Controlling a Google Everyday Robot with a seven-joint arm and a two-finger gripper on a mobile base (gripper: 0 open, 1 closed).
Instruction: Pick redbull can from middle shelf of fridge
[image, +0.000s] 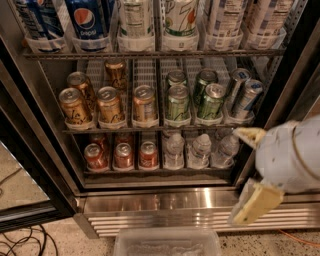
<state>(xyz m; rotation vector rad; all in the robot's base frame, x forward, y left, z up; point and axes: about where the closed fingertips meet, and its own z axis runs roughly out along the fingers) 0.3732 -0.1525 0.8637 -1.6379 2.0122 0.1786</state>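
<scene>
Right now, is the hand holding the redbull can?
No, the hand hangs open at lower right by the door frame, apart from the redbull can standing on the middle shelf.

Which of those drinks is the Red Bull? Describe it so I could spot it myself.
In the fridge, find the middle shelf and its rightmost lane. The redbull can stands at the front there, above the open gripper. It is slim, silver and blue, narrower than the green cans beside it.
</scene>
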